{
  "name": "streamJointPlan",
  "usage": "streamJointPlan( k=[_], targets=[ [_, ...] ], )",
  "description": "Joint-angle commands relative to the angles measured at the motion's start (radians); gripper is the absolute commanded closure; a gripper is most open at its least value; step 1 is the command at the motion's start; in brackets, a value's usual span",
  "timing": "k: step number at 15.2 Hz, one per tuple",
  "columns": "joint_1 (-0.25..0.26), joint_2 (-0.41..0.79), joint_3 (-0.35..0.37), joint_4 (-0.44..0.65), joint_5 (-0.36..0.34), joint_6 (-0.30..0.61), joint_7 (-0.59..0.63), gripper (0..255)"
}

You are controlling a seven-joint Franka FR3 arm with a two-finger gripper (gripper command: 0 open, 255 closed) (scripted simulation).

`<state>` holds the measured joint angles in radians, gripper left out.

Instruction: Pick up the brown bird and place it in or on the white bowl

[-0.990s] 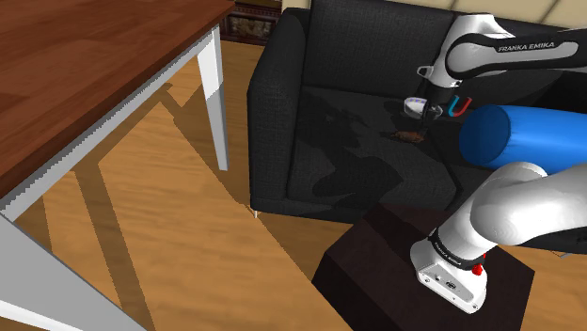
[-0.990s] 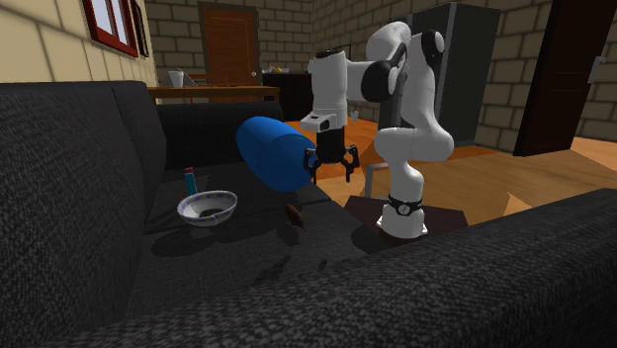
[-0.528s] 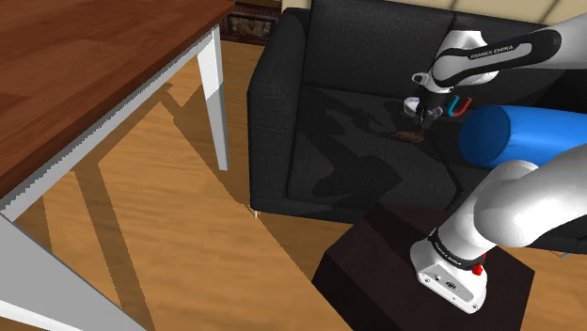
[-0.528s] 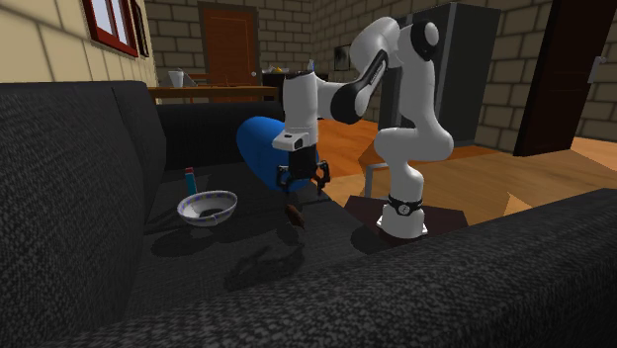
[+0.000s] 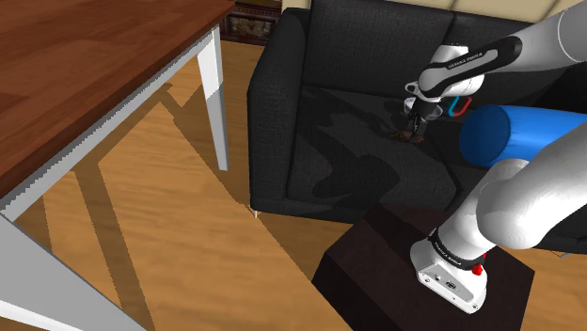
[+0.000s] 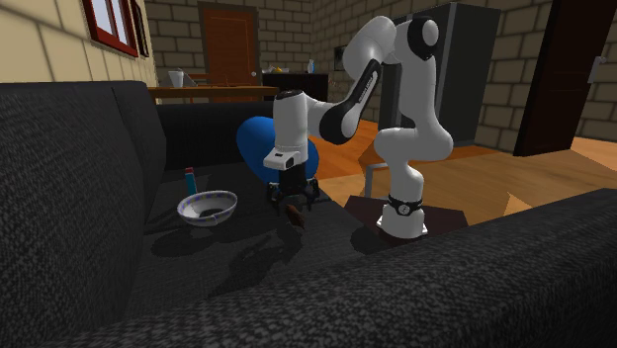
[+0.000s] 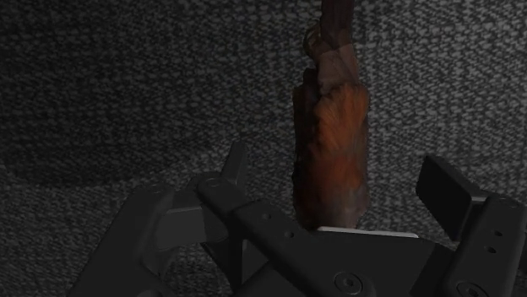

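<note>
The brown bird (image 7: 332, 143) lies on the black sofa seat (image 5: 329, 141), long and reddish-brown. My gripper (image 7: 338, 181) is open and low over it, one finger (image 7: 232, 164) on each side, neither touching the bird. In the shoulder view the gripper (image 5: 415, 126) hangs just over the bird (image 5: 405, 137). From the second exterior view, the gripper (image 6: 293, 201) sits right above the bird (image 6: 295, 215). The white bowl (image 6: 207, 207) with a dark patterned inside stands on the seat, a short way towards that view's left of the bird.
A blue cylinder cushion (image 5: 515, 132) lies on the sofa close beside the arm. A small red and blue object (image 6: 190, 181) stands behind the bowl. A wooden table (image 5: 94, 56) with white legs is across the floor, and the dark stand (image 5: 376, 273) is in front of the sofa.
The gripper has come down and moved over the bird, from up near the blue cushion to just above the seat. The bird and bowl have not moved.
</note>
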<state>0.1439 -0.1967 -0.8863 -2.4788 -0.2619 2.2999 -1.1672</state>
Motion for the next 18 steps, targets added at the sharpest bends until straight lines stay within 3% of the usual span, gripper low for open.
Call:
streamJointPlan(
  k=[1,9,10,18],
  targets=[
    [0.007,0.026,-0.013,-0.014,0.017,0.036,-0.015,0],
    [0.009,0.035,-0.016,-0.017,0.023,0.046,-0.02,0],
    [0.009,0.035,-0.016,-0.017,0.023,0.046,-0.02,255],
    [0.009,0.034,-0.016,-0.017,0.023,0.046,-0.019,255]
  ],
)
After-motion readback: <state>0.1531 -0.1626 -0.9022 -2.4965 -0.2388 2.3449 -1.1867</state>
